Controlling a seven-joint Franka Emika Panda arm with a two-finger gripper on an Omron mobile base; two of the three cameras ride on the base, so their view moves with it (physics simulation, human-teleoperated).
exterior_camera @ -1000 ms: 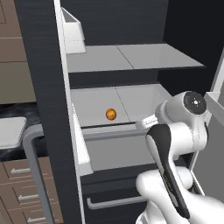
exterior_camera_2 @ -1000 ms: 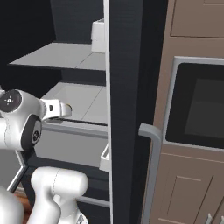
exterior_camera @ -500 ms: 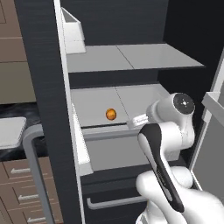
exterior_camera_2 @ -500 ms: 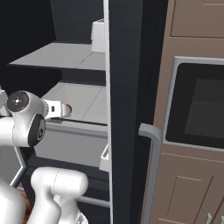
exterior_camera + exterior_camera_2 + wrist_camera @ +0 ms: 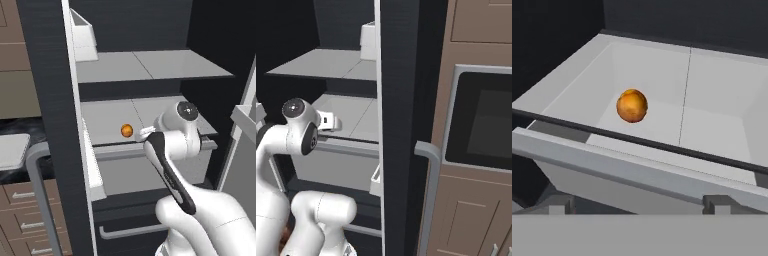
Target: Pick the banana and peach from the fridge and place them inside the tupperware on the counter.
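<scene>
While the fridge [image 5: 150, 65] stands with its door swung wide, the peach [image 5: 127, 130] sits alone on the pale grey shelf above a drawer-like bin on the lower level, a little left of the seam that runs down the middle of that shelf. Seen from the hand, the peach [image 5: 632, 105] lies beyond the bin's front wall and the thin dark rail that crosses above it, touching nothing but the shelf under it, with the shelf's side edge well off to its left.

From the left base view, the end effector [image 5: 145, 132] is at the front edge of the bin, just right of the peach and apart from it, at the tip of the white arm that bends up from the lower right. Its two dark finger tips [image 5: 560, 205] poke up far from each other at the bottom of the hand view, so the fingers are spread wide and grip nothing. From the right base view the end effector [image 5: 329, 121] is level with the same shelf front.

Above the bin another flat grey shelf [image 5: 155, 65] spans the fridge interior, and a white door bin [image 5: 82, 35] hangs on the door's inner face at upper left. Left of the door, a corner of the white tupperware [image 5: 12, 150] rests on the black bench [image 5: 15, 127], above brown drawers [image 5: 20, 210]
</scene>
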